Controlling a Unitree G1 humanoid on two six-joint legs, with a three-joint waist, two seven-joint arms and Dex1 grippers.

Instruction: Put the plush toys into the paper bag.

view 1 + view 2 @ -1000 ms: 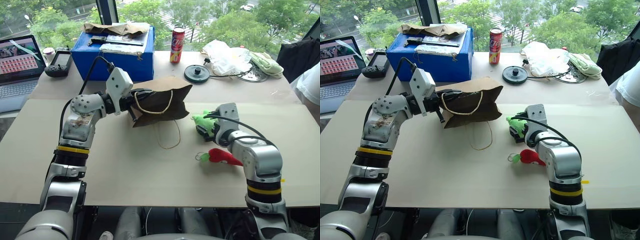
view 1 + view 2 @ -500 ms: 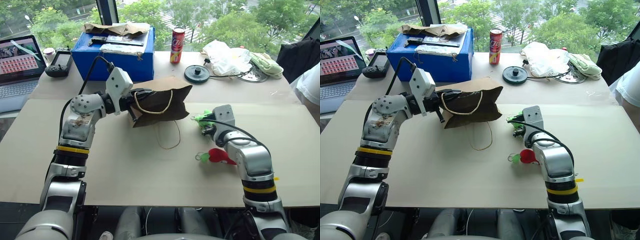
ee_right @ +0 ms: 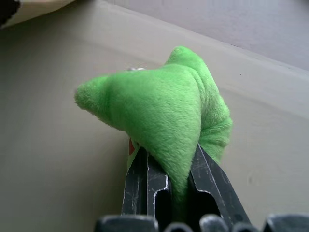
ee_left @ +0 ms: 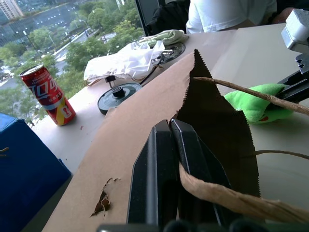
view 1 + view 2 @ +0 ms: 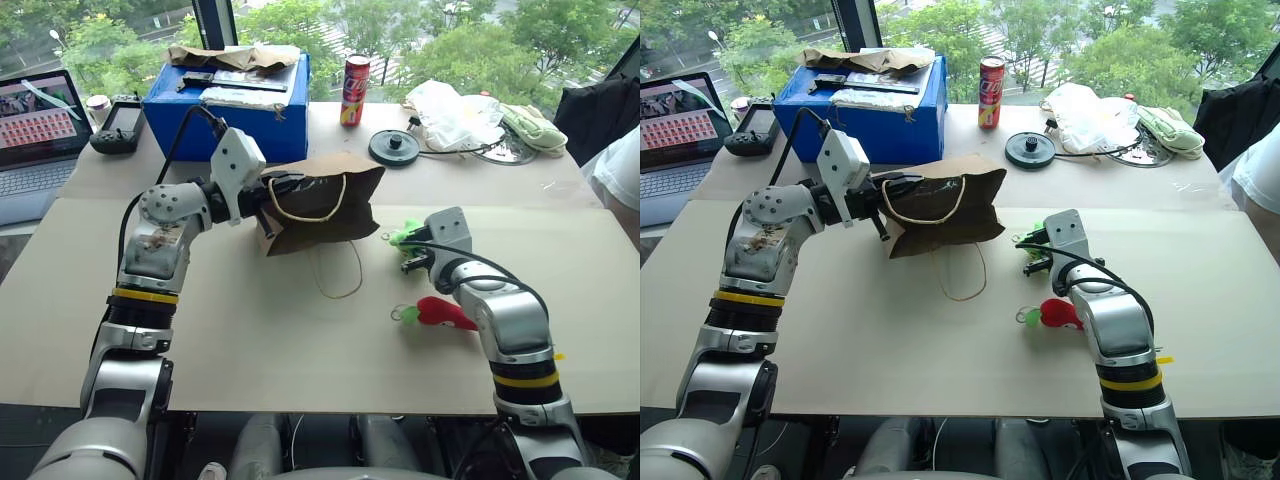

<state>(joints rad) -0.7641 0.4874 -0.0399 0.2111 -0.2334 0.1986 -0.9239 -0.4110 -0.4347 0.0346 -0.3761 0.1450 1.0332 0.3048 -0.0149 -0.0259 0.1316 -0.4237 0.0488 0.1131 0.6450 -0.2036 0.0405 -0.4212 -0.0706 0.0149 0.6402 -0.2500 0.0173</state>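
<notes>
The brown paper bag (image 5: 322, 200) rests on the table, its mouth toward the right, with my left gripper (image 5: 268, 190) shut on its top edge. One twine handle (image 5: 338, 270) trails onto the table. My right gripper (image 5: 410, 248) is shut on the green plush toy (image 3: 169, 111), still on the table to the right of the bag. The red pepper plush toy (image 5: 440, 312) lies on the table beside my right forearm.
A blue box (image 5: 228, 95) with crumpled paper on top, a red can (image 5: 353, 90), a black round disc (image 5: 394, 147), a white plastic bag (image 5: 455, 112) and a laptop (image 5: 38, 120) stand at the back. A person's white sleeve (image 5: 620, 165) shows at the right edge.
My right gripper has shut on the green plush toy. The left gripper and bag have stayed in place.
</notes>
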